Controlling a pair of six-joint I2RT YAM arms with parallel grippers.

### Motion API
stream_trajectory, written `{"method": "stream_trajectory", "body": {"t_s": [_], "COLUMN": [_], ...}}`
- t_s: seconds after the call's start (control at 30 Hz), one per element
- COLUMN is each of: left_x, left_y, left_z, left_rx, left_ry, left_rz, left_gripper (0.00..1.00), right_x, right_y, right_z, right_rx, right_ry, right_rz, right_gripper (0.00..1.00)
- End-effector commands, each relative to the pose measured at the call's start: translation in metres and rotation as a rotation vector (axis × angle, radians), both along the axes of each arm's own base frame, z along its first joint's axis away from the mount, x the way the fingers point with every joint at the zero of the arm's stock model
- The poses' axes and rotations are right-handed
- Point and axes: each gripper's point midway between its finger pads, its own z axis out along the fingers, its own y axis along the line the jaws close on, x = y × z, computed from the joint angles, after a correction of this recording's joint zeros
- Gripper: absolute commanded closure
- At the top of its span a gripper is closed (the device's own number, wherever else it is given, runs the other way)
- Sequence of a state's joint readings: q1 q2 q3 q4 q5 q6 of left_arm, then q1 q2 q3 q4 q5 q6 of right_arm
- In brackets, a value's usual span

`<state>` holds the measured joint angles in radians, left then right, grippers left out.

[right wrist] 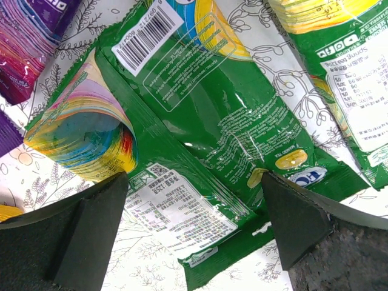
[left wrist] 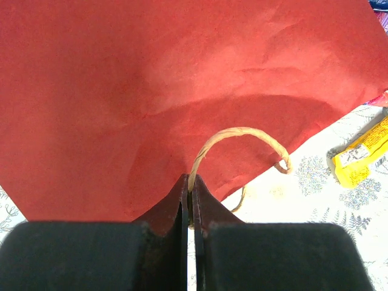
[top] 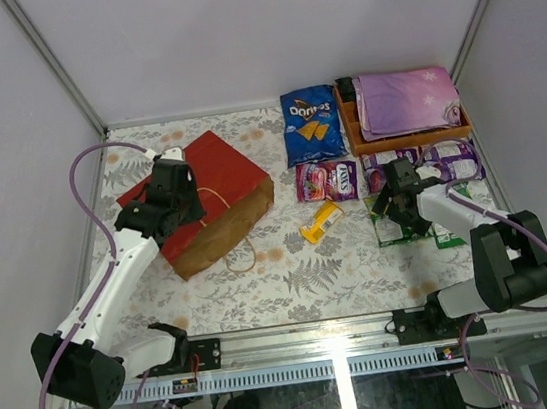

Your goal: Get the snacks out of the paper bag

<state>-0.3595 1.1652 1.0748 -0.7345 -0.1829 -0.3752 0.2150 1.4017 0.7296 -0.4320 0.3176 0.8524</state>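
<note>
Left gripper (left wrist: 188, 189): clenched tight on the paper bag's tan handle (left wrist: 242, 132), which loops out from between its fingertips.
Paper bag: lying on its side on the left half of the table (top: 293, 277), with a red face up and a brown side panel turned to the near side. A second handle loop (top: 245, 260) rests on the table cover just near of it.
Blue Doritos bag (top: 310, 125): flat at the far side of the table, right of the paper bag and just left of the tray (top: 348, 126). It is outside the bag.
Pink pack (top: 326, 181): flat, just near of the Doritos bag.
Yellow packet (top: 321, 221): on the table cover between the paper bag and the right arm, apart from both.
Right gripper (right wrist: 194, 203): released, its jaws spread wide and grasping nothing. It hangs low over a green packet (right wrist: 206, 109), one finger on each side.
Green packet: flat on the table at the right, barcode side up. Another green packet (right wrist: 339, 73) lies just beside it.
Purple packs (top: 455, 162): just near of the tray, far of the green ones.
Tray: orange, at the far right, with a folded purple cloth (top: 406, 98) on it.
</note>
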Motion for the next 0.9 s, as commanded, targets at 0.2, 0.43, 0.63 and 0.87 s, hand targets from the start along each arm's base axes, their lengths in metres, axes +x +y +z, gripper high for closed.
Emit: {"method": "stream_trajectory", "body": {"t_s": [0.2,0.43,0.63,0.87], "left_x": [0.005,0.006,0.007,0.007], "left_y": [-0.003,-0.004,-0.005,-0.004], "left_z": [0.010,0.009,0.009,0.008], "left_rx": [-0.005,-0.004,-0.005,-0.002], "left_ry": [-0.056,-0.053,-0.051,-0.048], "left_rz": [-0.022,-0.022,-0.023,-0.021], "left_gripper": [1.00,1.00,1.00,1.00], "right_x": [-0.020,-0.004,0.019,0.039], "right_y": [0.000,-0.004,-0.012,0.098], "right_z": [-0.012,0.031,0.104,0.136], "right_rx": [0.037,0.030,-0.016,0.060], "right_ry": [0.066,-0.041,-0.208,-0.333], "right_rz": [-0.117,-0.158,-0.134,0.301], "right_gripper": [0.01,0.01,0.01,0.23]}}
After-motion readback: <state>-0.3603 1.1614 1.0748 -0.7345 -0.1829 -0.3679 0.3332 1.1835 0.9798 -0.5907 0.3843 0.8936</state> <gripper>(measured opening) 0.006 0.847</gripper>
